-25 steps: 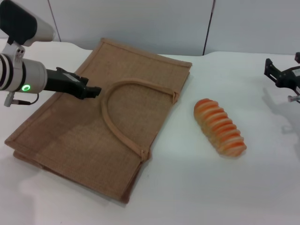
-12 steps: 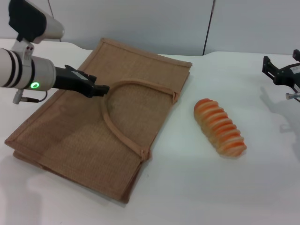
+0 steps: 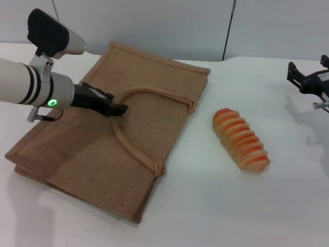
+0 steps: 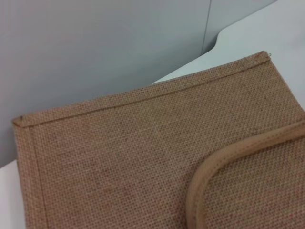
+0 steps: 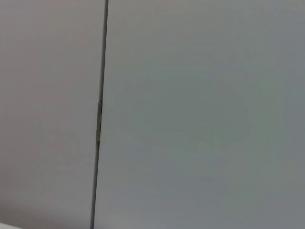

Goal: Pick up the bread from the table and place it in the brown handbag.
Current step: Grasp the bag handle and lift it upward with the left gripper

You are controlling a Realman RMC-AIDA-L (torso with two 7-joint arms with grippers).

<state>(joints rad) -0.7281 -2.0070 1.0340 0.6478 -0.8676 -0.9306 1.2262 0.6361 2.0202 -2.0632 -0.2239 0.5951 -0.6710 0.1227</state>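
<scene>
The bread, a tan loaf with orange ridges, lies on the white table to the right of the brown handbag. The bag lies flat, its arched handle on top. My left gripper is low over the bag, its tip at the top of the handle's arch. The left wrist view shows the bag's weave and a bend of the handle. My right gripper is open and empty at the far right edge, well away from the bread.
A grey panelled wall stands behind the table. The right wrist view shows only this wall and a vertical seam. Bare tabletop lies around the bread and in front of the bag.
My left gripper has moved right and slightly down across the bag, from beside the handle's arch to its top. The right gripper has barely moved. Bread and bag are unmoved.
</scene>
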